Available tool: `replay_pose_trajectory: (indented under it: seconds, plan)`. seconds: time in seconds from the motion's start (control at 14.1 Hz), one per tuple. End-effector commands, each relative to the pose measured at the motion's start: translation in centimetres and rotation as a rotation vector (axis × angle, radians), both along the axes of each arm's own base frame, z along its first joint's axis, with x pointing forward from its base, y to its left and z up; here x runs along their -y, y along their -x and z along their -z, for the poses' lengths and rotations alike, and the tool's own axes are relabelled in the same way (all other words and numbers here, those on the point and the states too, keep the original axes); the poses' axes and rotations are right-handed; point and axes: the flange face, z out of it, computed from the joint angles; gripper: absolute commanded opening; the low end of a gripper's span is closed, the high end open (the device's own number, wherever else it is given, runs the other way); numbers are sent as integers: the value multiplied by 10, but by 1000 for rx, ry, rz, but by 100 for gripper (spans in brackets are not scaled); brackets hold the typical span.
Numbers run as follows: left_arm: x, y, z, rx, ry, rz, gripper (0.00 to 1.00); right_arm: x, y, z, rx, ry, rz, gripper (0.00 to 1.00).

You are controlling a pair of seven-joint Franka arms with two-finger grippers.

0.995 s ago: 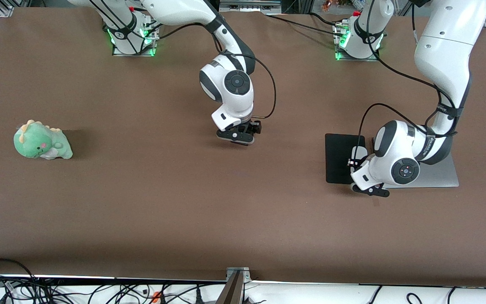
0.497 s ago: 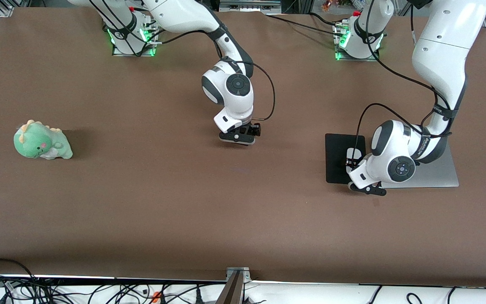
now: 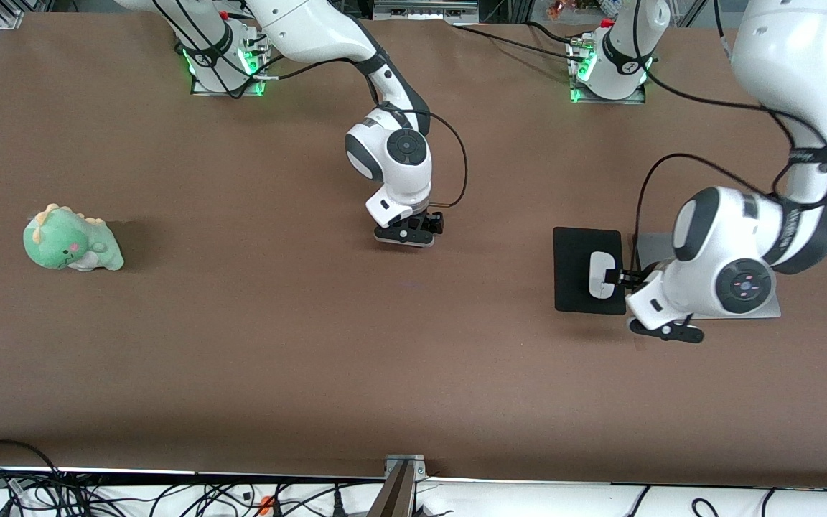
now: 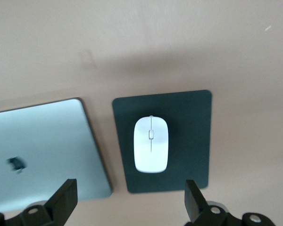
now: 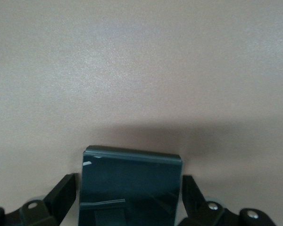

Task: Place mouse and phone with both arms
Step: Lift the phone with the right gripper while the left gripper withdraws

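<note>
The white mouse [image 3: 600, 273] lies on the black mouse pad [image 3: 571, 269], free of any grip; it also shows in the left wrist view [image 4: 151, 144]. My left gripper [image 3: 623, 276] is open and empty, up in the air over the pad's edge beside the laptop [image 4: 129, 187]. The black phone [image 5: 129, 186] lies flat on the bare table at mid-table. My right gripper [image 5: 129, 183] is low over it, one finger on each side with a small gap to each edge. In the front view the right gripper [image 3: 408, 233] hides the phone.
A silver laptop [image 3: 765, 309] lies shut beside the pad, toward the left arm's end, partly under the left arm. A green plush dinosaur [image 3: 69, 240] sits toward the right arm's end. The brown table [image 3: 277, 345] is bare nearer the front camera.
The left hand has risen and drawn back toward the laptop, uncovering the mouse on the pad. The right hand has come down over the phone.
</note>
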Motion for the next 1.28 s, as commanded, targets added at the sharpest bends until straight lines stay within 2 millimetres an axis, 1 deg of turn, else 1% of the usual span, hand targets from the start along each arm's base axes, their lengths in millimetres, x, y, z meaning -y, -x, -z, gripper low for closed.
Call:
replay_pose_trajectory:
  seconds: [0.0, 0.07, 0.14, 0.21, 0.28, 0.36, 0.43, 0.5, 0.57, 0.64, 0.71, 0.78, 0.85, 0.92, 0.99, 1.07, 1.14, 1.21]
  plan:
    - [-3, -14, -68, 63, -6, -3, 100, 0, 2, 7, 27, 4, 3, 94]
    - [-6, -13, -96, 105, -3, -11, 100, 0, 1, 6, 28, 3, 3, 77]
    - [-8, -9, -122, 140, -5, -15, 100, 0, 2, 6, 26, 3, 2, 64]
    - [-9, -4, -144, 175, -12, -13, 100, 0, 2, 6, 26, 3, 2, 51]
    - [-10, 0, -160, 198, -14, -16, 100, -1, 1, 5, 27, 3, -3, 41]
    - [-13, 6, -172, 194, -19, -21, 100, 0, -1, 2, 27, 5, -16, 35]
    - [-13, 12, -176, 166, -18, -23, 100, 3, -5, -1, 22, 14, -19, 29]
    - [-15, 15, -188, 171, -18, -29, 100, 9, -11, -5, 9, 48, -40, 23]
    - [-18, 21, -219, 220, -22, -33, 100, 16, -20, -12, -5, 77, -66, 21]
    - [-19, 23, -225, 214, -20, -36, 100, 24, -29, -20, -25, 95, -88, 20]
    - [-24, 24, -225, 209, -14, -36, 100, 34, -41, -31, -43, 105, -104, 18]
    - [-20, 30, -232, 213, -2, -15, 100, 48, -55, -44, -62, 114, -126, 14]
    - [-23, 35, -236, 211, 16, -22, 100, 69, -73, -60, -79, 117, -148, 12]
    - [-34, 41, -227, 183, 44, -55, 100, 90, -88, -71, -99, 122, -185, 10]
    - [-42, 53, -235, 187, 81, -88, 100, 113, -102, -81, -123, 121, -213, 8]
    - [-44, 66, -238, 187, 82, -102, 100, 135, -116, -92, -142, 101, -239, 8]
    - [-48, 80, -243, 187, 70, -106, 100, 158, -128, -97, -162, 100, -277, 8]
    - [-51, 92, -246, 204, 66, -110, 100, 187, -142, -100, -180, 100, -288, 8]
